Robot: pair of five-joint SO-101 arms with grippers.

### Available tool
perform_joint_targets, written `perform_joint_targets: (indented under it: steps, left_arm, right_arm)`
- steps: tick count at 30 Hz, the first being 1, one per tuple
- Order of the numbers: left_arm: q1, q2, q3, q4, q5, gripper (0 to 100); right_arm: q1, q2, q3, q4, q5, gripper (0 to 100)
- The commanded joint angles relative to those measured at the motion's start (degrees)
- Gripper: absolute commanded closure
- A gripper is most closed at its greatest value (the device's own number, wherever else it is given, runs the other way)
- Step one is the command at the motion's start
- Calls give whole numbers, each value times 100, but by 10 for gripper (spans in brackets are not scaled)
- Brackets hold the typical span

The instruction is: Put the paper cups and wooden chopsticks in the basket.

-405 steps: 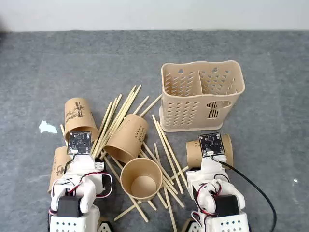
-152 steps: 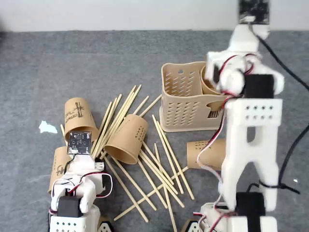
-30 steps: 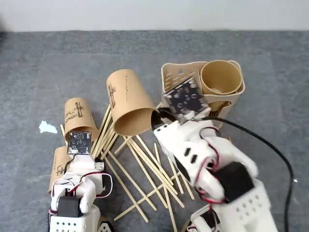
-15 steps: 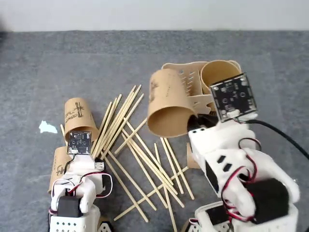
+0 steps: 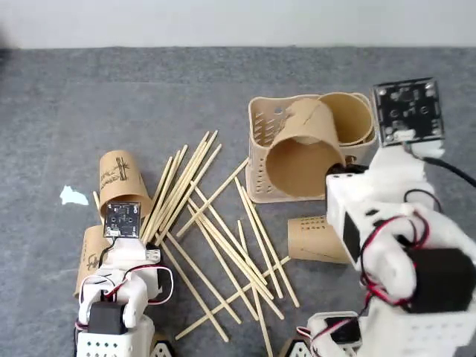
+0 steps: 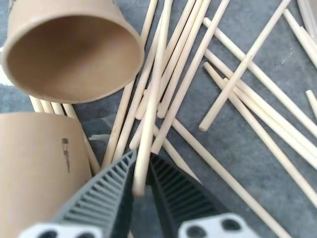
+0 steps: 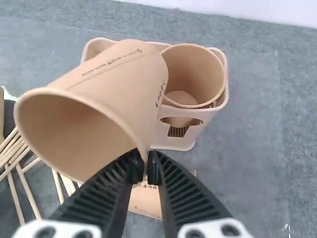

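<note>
Right arm held a paper cup tipped over the basket, seemingly ready to lower it in.

At the far left, the left gripper [image 6: 141, 173] hung with its jaws nearly together over two fallen cups [image 5: 123, 180] and the scattered chopsticks [image 5: 216, 223], all uncollected on the grey table [image 5: 111, 97]. Further right, the right gripper [image 7: 145, 171] was clamped on the rim of the held cup [image 5: 305, 152]. Its base was aimed toward the right compartment of the basket [image 5: 260, 167], which a seated cup [image 5: 349, 119] filled. A stray cup [image 5: 316, 238] lay just before the basket.
</note>
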Motion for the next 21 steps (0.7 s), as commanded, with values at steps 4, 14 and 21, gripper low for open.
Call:
perform_joint_targets:
  steps: [4,14,21]
  left_arm:
    - [-9,-88,-48,18,9,988]
    - [-9,-88,-48,18,9,988]
    - [-9,-88,-48,18,9,988]
  right_arm:
    - [75,75,-369,224,-79,991]
    - [585,409,-475,-31,-316,991]
    - [602,1015,-510,-136,-554,987]
